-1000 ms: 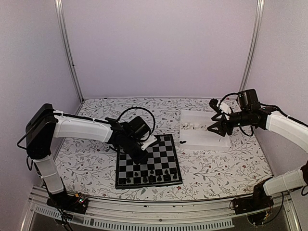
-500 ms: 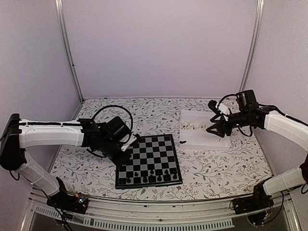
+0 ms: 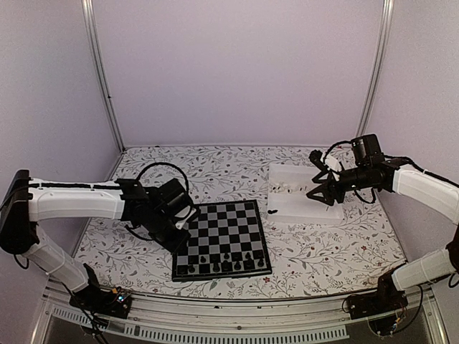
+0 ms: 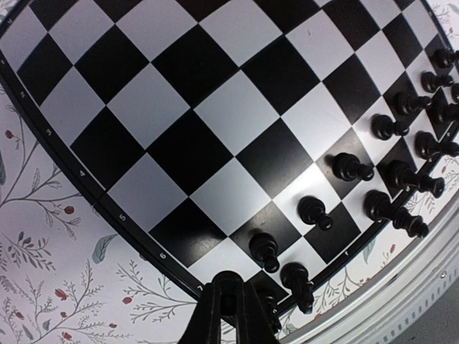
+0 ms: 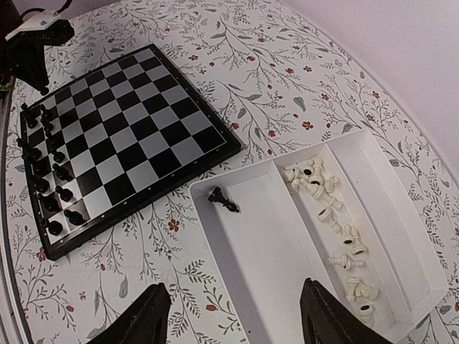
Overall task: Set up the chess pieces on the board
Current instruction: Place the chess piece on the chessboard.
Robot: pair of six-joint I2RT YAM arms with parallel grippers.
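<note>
The left gripper (image 4: 228,281) has drawn back from over the board (image 3: 229,222) to its left edge, jaws pressed together on a black piece. The piece looks about to be placed, with black pieces (image 3: 226,259) standing in the near two rows. The right gripper (image 5: 235,287) hangs spread and empty over the tray (image 5: 265,244), where one black piece (image 5: 223,199) and the white pieces (image 5: 337,236) wait. No brand shows, only small numerals along the board's border.

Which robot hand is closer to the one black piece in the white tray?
Right. The right gripper hangs open above the tray where the black piece lies; the left gripper is shut, over the board's left edge.
</note>
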